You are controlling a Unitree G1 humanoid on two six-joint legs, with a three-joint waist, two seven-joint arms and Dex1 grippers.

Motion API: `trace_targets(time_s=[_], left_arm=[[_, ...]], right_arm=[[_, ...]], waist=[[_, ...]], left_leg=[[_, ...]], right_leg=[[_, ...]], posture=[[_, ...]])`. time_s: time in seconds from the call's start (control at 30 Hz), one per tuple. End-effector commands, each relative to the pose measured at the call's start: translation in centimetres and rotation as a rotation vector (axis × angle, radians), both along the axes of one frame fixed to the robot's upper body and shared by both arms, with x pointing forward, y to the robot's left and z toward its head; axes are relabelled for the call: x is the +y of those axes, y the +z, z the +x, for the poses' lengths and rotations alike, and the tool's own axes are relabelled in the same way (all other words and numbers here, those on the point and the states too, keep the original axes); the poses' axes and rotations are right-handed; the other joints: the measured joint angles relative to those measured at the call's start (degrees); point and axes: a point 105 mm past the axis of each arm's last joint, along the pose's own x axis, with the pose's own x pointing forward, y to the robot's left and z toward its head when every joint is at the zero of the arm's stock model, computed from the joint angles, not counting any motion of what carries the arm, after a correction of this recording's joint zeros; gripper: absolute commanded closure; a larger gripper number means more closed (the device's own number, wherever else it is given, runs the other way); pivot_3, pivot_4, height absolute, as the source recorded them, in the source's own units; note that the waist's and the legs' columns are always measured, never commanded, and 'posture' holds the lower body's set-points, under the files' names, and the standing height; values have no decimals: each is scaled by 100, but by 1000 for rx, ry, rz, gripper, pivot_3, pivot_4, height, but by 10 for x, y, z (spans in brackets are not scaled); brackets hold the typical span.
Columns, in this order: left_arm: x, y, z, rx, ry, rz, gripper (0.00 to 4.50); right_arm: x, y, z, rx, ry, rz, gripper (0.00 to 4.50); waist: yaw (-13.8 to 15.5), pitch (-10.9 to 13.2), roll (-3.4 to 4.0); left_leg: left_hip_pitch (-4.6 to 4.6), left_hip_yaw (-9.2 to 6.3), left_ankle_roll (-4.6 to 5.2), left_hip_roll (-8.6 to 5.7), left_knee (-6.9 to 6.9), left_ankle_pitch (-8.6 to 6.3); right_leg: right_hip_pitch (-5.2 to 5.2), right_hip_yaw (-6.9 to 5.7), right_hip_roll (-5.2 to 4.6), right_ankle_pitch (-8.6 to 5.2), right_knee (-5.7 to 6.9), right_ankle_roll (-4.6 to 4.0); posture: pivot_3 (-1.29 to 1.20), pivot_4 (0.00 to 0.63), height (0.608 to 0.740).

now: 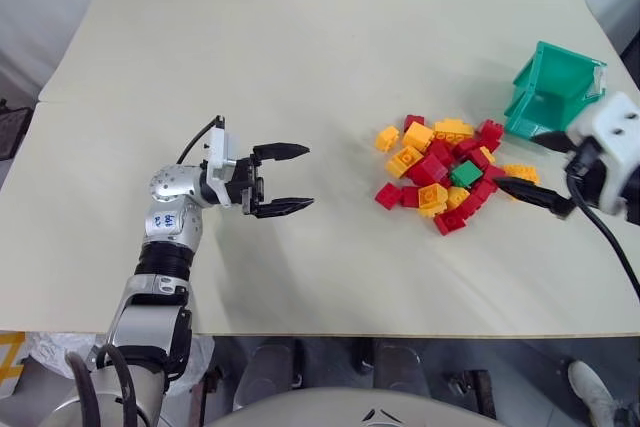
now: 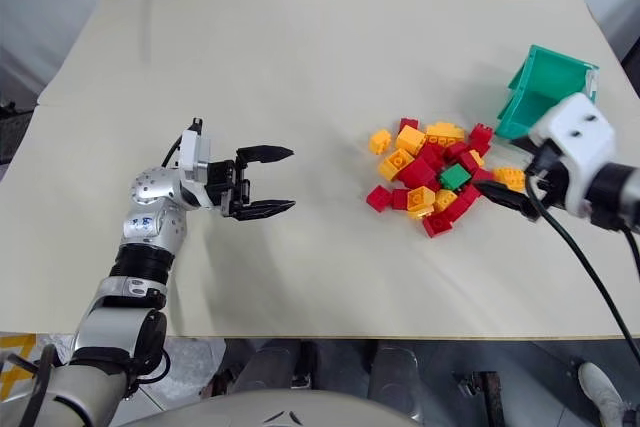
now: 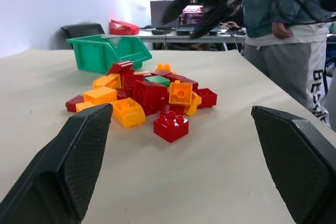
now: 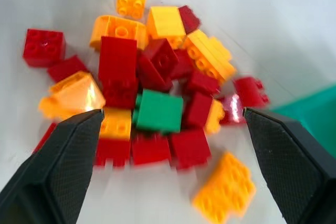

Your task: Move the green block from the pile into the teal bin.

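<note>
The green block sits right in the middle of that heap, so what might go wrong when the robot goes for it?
The green block is hemmed in by red bricks, so the open right gripper may pinch a neighbour too or scatter the pile. The teal bin lies tipped close by; a wide swing could knock it.

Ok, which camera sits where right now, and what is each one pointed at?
Left eye view: on the head, looking down on the table; left gripper open, right gripper open beside the pile.
Right eye view: same head, same scene.
Left wrist view: low over the table, facing the pile, the teal bin and a person behind; own fingers at the sides.
Right wrist view: above the pile, aimed at the green block; own fingers spread.
Shared: every view has the pile and green block.
</note>
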Motion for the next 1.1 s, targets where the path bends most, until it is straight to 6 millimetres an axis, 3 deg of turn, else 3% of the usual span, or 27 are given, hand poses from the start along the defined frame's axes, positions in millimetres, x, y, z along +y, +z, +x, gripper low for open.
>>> trace_targets(time_s=[0.03, 0.17, 0.33, 0.6, 0.97, 1.1], left_arm=[[-2, 8, 1, -40, 8, -12, 0], [-2, 8, -5, -51, 22, -32, 0], [1, 6, -9, -45, 41, -35, 0], [2, 5, -12, -44, 73, -47, 0], [1, 5, -10, -42, 83, -53, 0], [0, 6, -10, -45, 83, -55, 0]], right_arm=[[-5, -5, 18, 37, -35, -57, 50], [2, -32, 47, 220, -38, -133, 50], [6, -38, 58, 292, -12, -160, 50], [25, -56, 47, 458, 100, -197, 50], [28, -66, 46, 488, 99, -203, 50], [27, -63, 46, 478, 99, -212, 973]], waist=[[5, 0, 1], [-50, -1, 2], [-27, -3, 1], [-21, -4, 0], [-1, -4, 4], [8, -4, 3]], left_leg=[[-7, -2, 1, -3, 1, 0], [-34, 0, 6, -10, 9, 1], [-56, -4, 6, -8, 12, 2], [-56, -9, 5, -3, 48, 1], [-61, -24, -3, -6, 80, -5], [-62, -24, -3, -7, 80, -5]], right_leg=[[-4, -2, -1, 0, -2, 0], [-16, -4, -1, 6, -14, 11], [-29, -15, 4, 7, -15, 13], [-20, -12, 4, 11, -3, 20], [-12, -15, -3, 18, 5, 13], [-12, -17, -3, 18, 4, 13]], posture=[[0, 150, 740], [0, 150, 740], [0, 150, 740], [0, 150, 740], [0, 150, 740], [0, 150, 740]])
